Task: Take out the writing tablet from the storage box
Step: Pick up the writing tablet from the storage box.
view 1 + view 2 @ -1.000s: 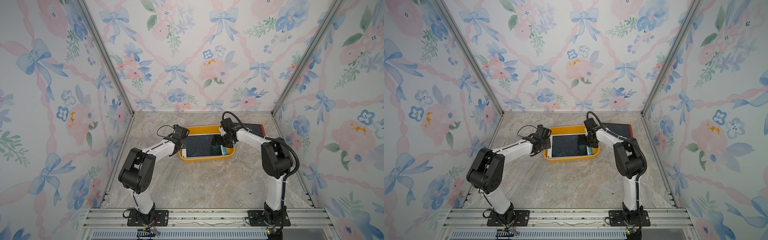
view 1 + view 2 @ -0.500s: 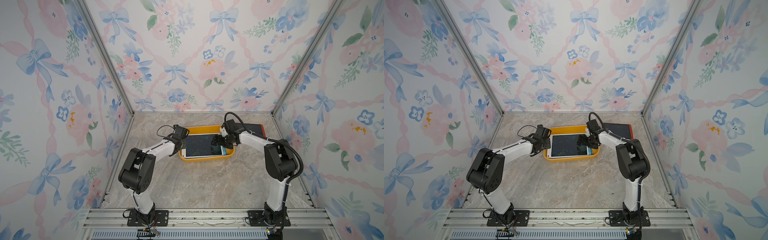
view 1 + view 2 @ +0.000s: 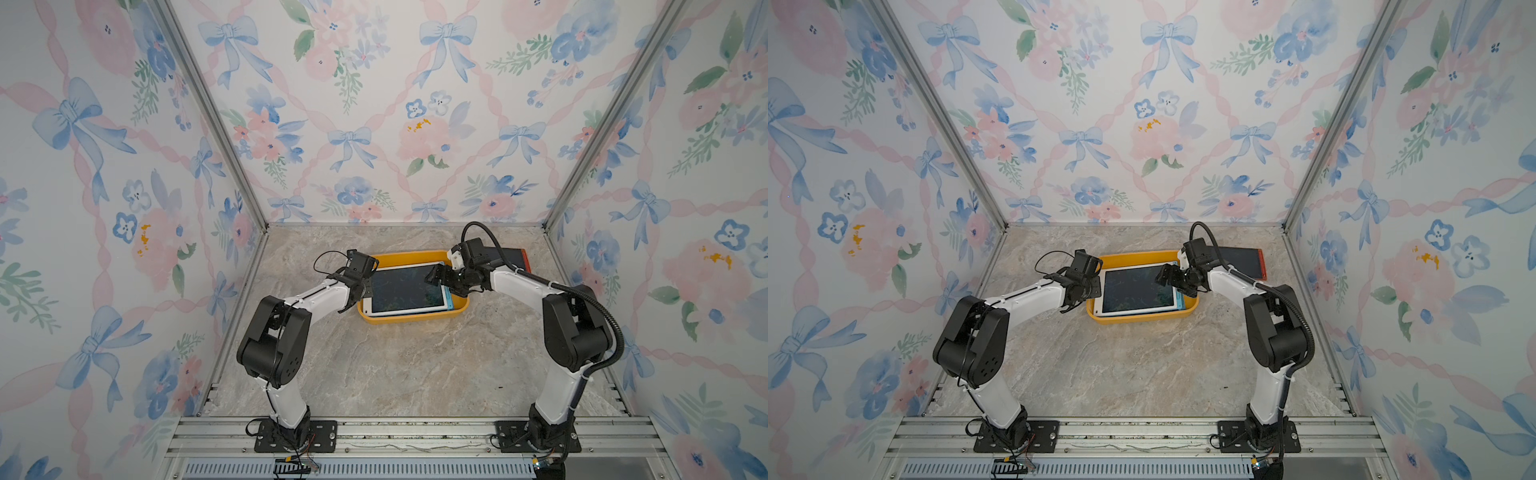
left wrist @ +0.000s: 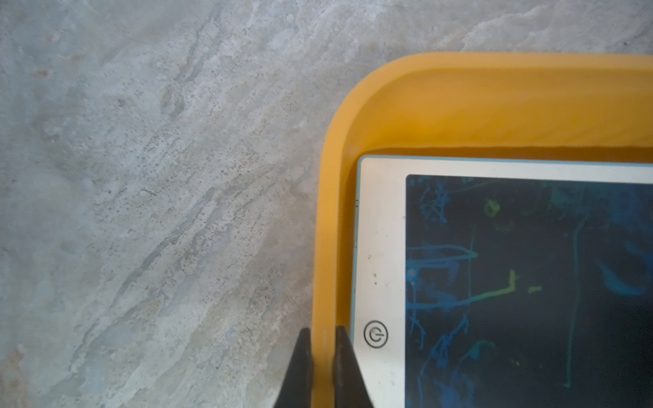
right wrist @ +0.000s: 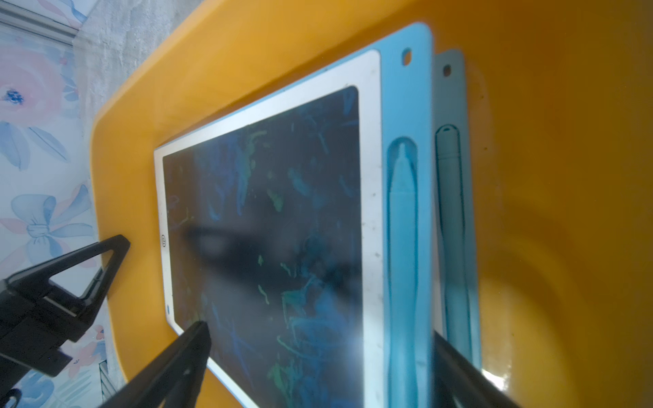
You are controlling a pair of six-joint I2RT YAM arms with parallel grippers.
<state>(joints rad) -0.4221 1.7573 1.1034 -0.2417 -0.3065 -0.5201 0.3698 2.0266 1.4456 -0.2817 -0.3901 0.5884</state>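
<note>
The yellow-orange storage box (image 3: 411, 318) (image 3: 1142, 318) sits at the back middle of the table. Inside lies a white-framed writing tablet (image 3: 399, 291) (image 3: 1133, 291) (image 5: 268, 212) with a dark scribbled screen and a blue pen edge. A second blue-edged tablet (image 5: 454, 212) shows beneath it. My left gripper (image 3: 362, 298) (image 3: 1090, 296) (image 4: 323, 335) is shut on the box's left rim (image 4: 328, 219). My right gripper (image 3: 434, 280) (image 3: 1165, 276) (image 5: 319, 332) stands open at the tablet's right end. One finger (image 5: 190, 353) is over the screen, the other (image 5: 459, 374) past the blue edge.
A dark tablet with a red frame (image 3: 513, 257) (image 3: 1246, 262) lies flat on the marble table at the back right, behind my right arm. Flowered walls close in the back and both sides. The table's front half (image 3: 415, 374) holds only the arm bases.
My right gripper has risen a little over the tablet's right end, its jaws a little narrower. The left gripper and the box have not moved.
</note>
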